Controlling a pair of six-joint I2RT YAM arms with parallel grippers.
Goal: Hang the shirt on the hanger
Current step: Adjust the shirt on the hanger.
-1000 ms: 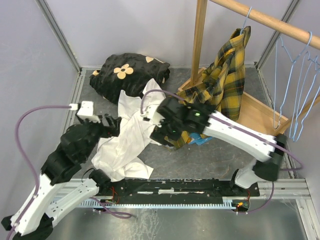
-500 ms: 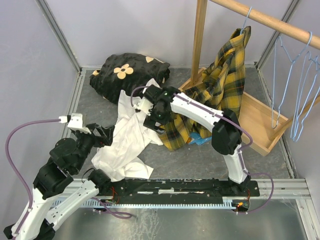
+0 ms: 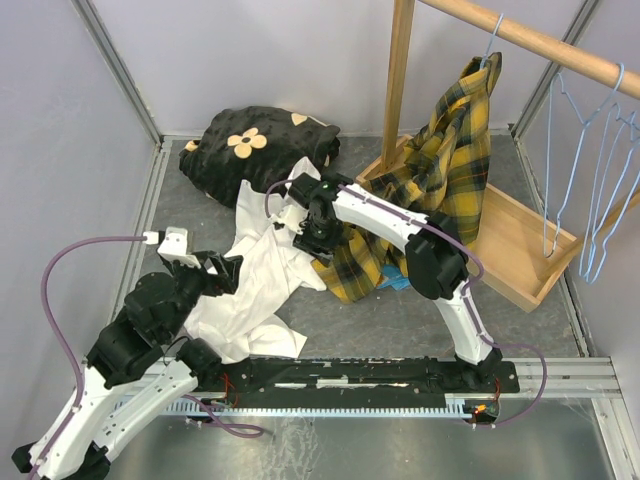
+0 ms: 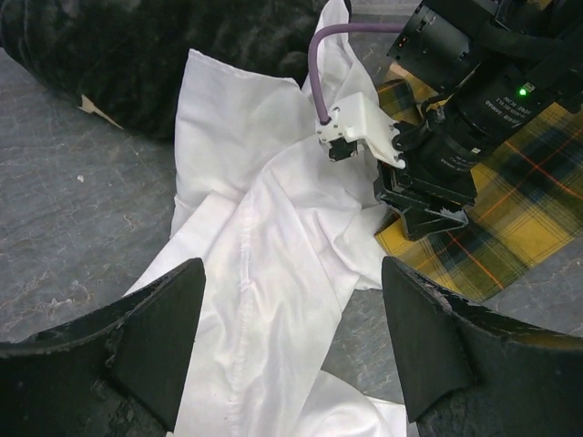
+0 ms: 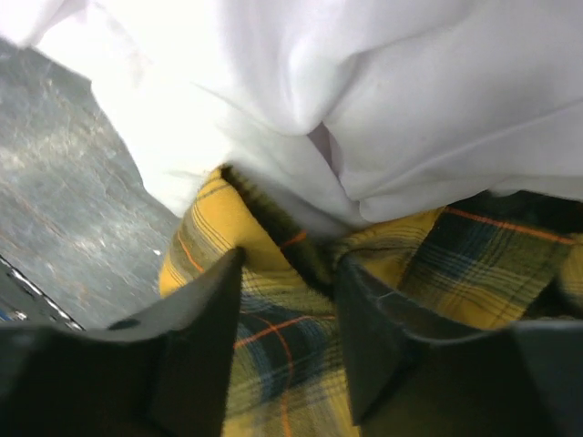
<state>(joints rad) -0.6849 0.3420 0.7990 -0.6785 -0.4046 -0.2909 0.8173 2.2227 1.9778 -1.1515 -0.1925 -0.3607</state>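
Note:
The yellow-and-black plaid shirt point(image 3: 450, 160) hangs from a pale-blue hanger, whose hook point(image 3: 492, 40) sits on the rail. Its lower part trails onto the table beside a white garment point(image 3: 255, 280). My right gripper point(image 3: 312, 238) presses down on the shirt's lower edge point(image 4: 510, 218). In the right wrist view its jaws point(image 5: 290, 264) stand half closed astride a ridge of plaid cloth point(image 5: 291, 364), with a gap still between them. My left gripper point(image 3: 222, 268) hovers wide open over the white garment point(image 4: 264, 255), holding nothing point(image 4: 293, 273).
A black cloth with cream flowers point(image 3: 260, 145) lies at the back left. The wooden rail point(image 3: 540, 45), its post point(image 3: 400, 80) and base board point(image 3: 520, 240) stand at the right. Spare blue hangers point(image 3: 600, 180) hang at the far right.
My right arm has swung left and back along the shirt's lower edge, and its jaws have narrowed over the plaid cloth. The left arm has shifted a little over the white garment.

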